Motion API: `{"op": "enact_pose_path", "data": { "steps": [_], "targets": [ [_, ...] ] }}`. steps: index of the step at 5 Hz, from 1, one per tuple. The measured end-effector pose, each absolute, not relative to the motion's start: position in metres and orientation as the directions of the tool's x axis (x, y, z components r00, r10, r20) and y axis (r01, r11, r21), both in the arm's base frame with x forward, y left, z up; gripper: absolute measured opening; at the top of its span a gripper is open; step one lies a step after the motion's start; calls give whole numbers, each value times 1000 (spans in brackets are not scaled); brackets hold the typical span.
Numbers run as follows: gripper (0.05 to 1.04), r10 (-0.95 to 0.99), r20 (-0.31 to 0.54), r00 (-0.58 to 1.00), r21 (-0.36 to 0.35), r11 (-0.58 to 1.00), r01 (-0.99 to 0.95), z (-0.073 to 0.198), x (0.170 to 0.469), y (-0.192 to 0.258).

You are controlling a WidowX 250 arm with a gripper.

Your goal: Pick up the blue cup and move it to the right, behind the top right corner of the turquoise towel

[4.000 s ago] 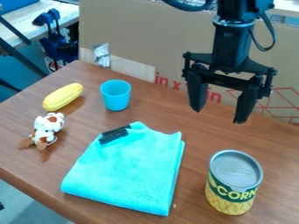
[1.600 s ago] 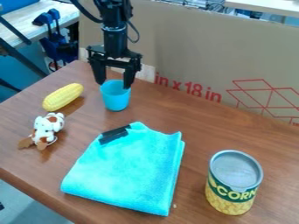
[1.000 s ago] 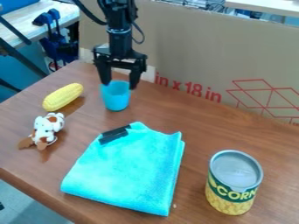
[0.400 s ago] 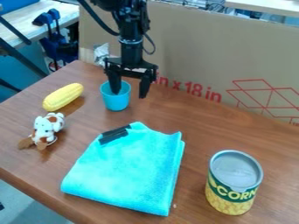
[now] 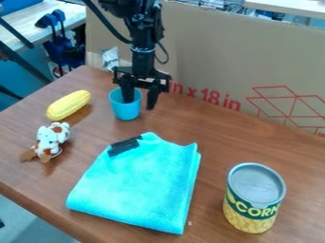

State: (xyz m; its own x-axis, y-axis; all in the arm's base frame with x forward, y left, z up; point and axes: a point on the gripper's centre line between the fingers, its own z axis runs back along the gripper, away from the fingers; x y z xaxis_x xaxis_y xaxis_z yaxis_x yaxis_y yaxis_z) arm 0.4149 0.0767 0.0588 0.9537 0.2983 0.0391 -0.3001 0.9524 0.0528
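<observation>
The black gripper [image 5: 140, 102] hangs at the blue cup [image 5: 127, 112], near the table's back edge. One finger is at the cup's mouth, seemingly inside it, and the other stands outside to the right. A gap remains between the two fingers, with the cup's right wall between them. The cup is upright on the table. To its left lies a yellow corn cob [image 5: 68, 105], and below that a white and brown plush toy [image 5: 52, 140].
A folded turquoise cloth [image 5: 139, 185] with a black object [image 5: 124, 146] on its upper corner lies at the table's front. A corn can [image 5: 254, 197] stands at the right. Behind the wooden table [image 5: 222, 142] rises a cardboard panel [image 5: 209, 52].
From the upper right the gripper has moved left to the cup, then slightly right and down, with one finger over the cup's mouth. Its fingers have drawn a little closer together lately. The cup has stayed put.
</observation>
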Motion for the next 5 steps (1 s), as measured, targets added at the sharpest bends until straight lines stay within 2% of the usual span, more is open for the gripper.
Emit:
{"op": "enact_pose_path", "data": {
  "steps": [1,2,3,4,5],
  "targets": [
    [366,283,34,958,53,957,-285,55,414,71],
    [162,266,13,964,56,962,-267,63,407,63],
    [96,229,-32,973,66,972,-227,71,400,49],
    [94,153,-61,986,138,980,-144,80,399,25],
    [95,44,-59,997,165,986,-34,80,399,-15]
  ]
}}
